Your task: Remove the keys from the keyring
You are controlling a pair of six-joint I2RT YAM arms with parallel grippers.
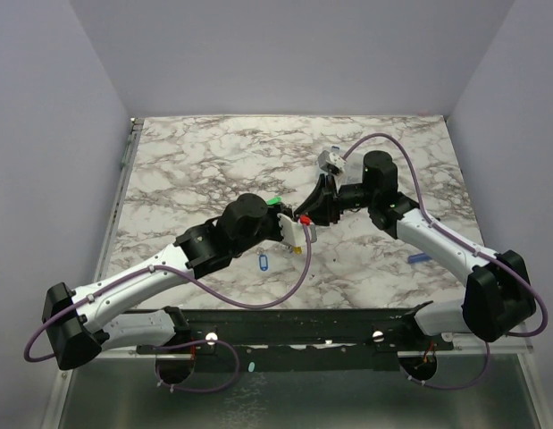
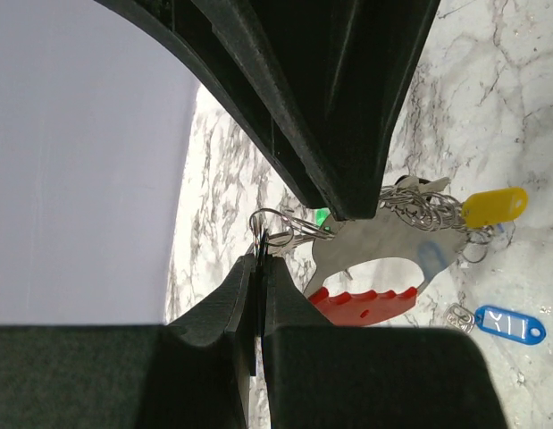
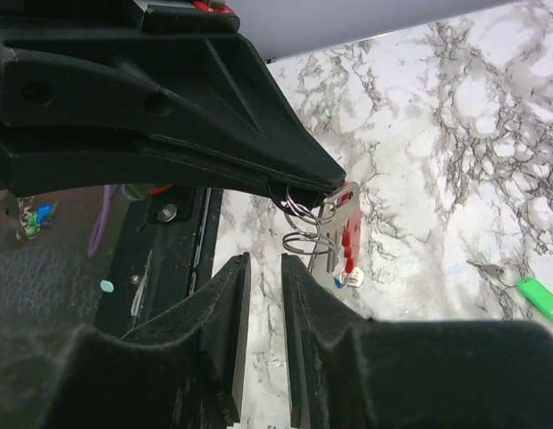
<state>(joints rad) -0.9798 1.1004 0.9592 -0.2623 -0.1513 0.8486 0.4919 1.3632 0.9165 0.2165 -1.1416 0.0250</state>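
The left fingers [image 2: 227, 308] are pressed together on the keyring [image 2: 269, 234], pinching its thin wire right at their tips. The ring is held in the air above the marbled worktop [image 1: 213, 170], near its middle, where the two arms meet. A bunch trails off the ring, away from the left fingertips. It is made up of more wire loops, a flat metal piece [image 2: 365, 248] with a red toothed edge, and at the far end a yellow oval tag [image 2: 495, 206].

The right fingers [image 3: 316, 308] stand apart with a narrow gap, and nothing lies between them. In the right wrist view the wire loops sit just beyond their tips, a little to one side of the gap. In the left wrist view the right fingers come in from above, with their tip right beside the bunch and close to the pinched ring. I cannot tell whether they touch it.

Two keys lie loose on the worktop. A blue-tagged key [image 2: 508, 323] lies below the hanging bunch. A green-tagged key [image 3: 537, 299] lies well apart from the right fingers.
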